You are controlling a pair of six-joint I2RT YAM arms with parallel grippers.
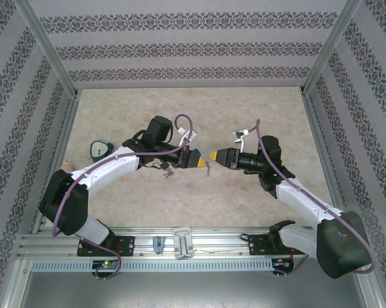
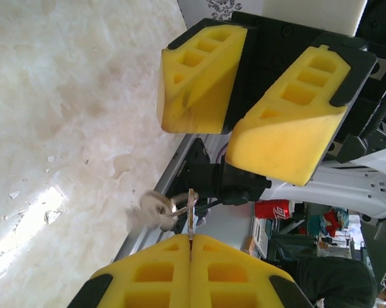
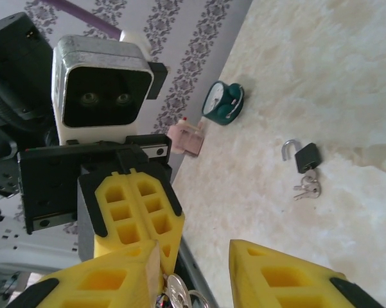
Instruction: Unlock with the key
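Note:
My left gripper (image 2: 191,240) is shut on a thin key (image 2: 191,215), held edge-on between its yellow fingers. A ring with other keys (image 2: 155,208) dangles from it. My right gripper (image 3: 193,249) faces it tip to tip, open, and the key bunch (image 3: 177,294) hangs beside its left finger. From above, both grippers (image 1: 196,158) (image 1: 213,154) meet over the middle of the table, with the keys (image 1: 207,169) hanging below them. A black padlock (image 3: 307,156) lies on the table with its shackle swung open. A second set of keys (image 3: 308,188) hangs from its base.
A teal alarm clock (image 3: 221,102) and a small pink object (image 3: 186,138) sit near the left wall. The padlock (image 1: 162,165) lies under the left forearm. Patterned walls close three sides, and a metal rail (image 1: 180,240) runs along the near edge.

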